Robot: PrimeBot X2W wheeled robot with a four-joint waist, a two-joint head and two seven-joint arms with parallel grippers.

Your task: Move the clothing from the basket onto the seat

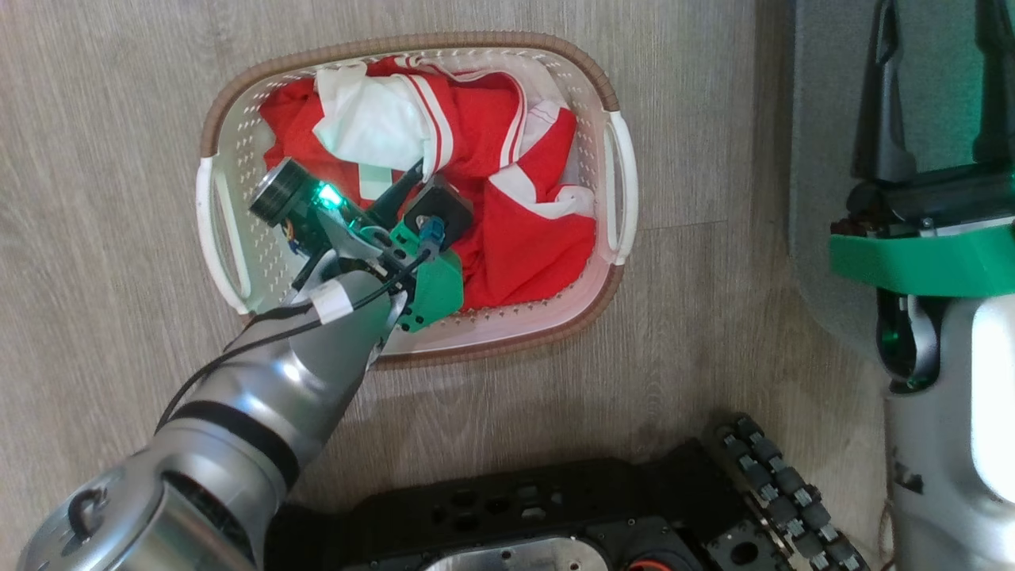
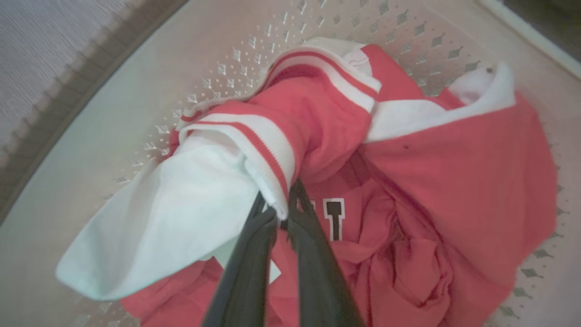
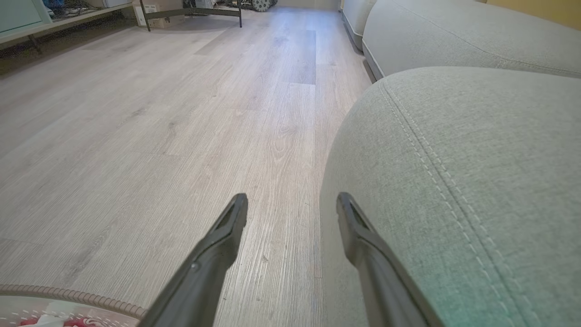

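- Basket (image 1: 238,151) sat on the wood floor (image 1: 95,333), upper centre of the head view; a bit of its brown rim also showed at the lower left corner of the right wrist view.
- Clothing (image 1: 515,238) all lay inside the basket: a red heap with white stripes, and a white panel at the upper left of the pile.
- Left hand (image 1: 414,173) was down in the basket, its arm entering from the lower left of the head view.
- Left wrist view: left hand (image 2: 282,204) was clenched on a white-and-red striped edge of the clothing, the trim pinched between the dark tips at lower centre.
- Lettering (image 2: 333,219), dark with a white outline, showed on red fabric just right of the tips.
- Right hand (image 1: 940,79) was at the upper right of the head view, over the seat (image 1: 821,119).
- Right wrist view: right hand (image 3: 291,200) was released, fingers spread, grasping nothing.
- Seat was a grey-green cushion with a stitched seam, right of the basket, with a strip of floor between them.
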